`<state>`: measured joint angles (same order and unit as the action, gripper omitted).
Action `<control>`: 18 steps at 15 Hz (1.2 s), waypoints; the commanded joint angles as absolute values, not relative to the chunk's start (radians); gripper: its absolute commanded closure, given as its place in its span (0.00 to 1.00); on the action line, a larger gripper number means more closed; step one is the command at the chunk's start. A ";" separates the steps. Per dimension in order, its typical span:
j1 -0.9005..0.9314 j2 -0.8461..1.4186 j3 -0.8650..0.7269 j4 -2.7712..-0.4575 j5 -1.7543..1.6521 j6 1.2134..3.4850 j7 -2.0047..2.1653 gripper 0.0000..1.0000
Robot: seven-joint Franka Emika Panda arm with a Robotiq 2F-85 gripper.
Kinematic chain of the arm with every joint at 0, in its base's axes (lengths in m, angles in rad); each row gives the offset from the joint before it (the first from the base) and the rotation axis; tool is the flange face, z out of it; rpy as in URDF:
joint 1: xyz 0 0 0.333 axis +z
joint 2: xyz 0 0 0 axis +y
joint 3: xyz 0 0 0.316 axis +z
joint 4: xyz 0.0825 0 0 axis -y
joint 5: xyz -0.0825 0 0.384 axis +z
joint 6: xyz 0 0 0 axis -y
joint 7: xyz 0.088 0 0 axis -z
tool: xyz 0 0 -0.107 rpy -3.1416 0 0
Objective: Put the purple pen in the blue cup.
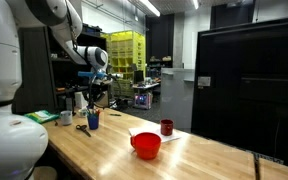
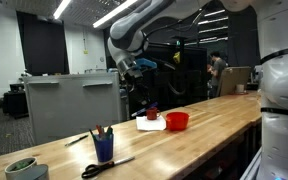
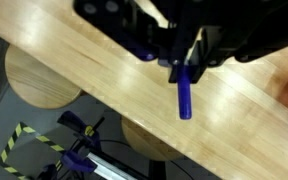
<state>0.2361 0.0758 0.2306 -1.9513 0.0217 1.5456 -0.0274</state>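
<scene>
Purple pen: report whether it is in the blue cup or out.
Out. In the wrist view the gripper is shut on the purple pen, with only the wooden table behind it, no cup around it.

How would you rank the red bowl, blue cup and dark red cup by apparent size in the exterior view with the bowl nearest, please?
Largest: red bowl.
Then blue cup and dark red cup, about alike; the blue cup stands farther away, so I leave them unranked.
</scene>
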 commanded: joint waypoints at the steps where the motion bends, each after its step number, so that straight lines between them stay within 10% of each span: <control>1: 0.209 0.042 0.208 -2.026 0.073 1.641 -0.011 0.97; 18: 0.411 0.077 0.385 -1.934 -0.538 1.415 -0.009 0.97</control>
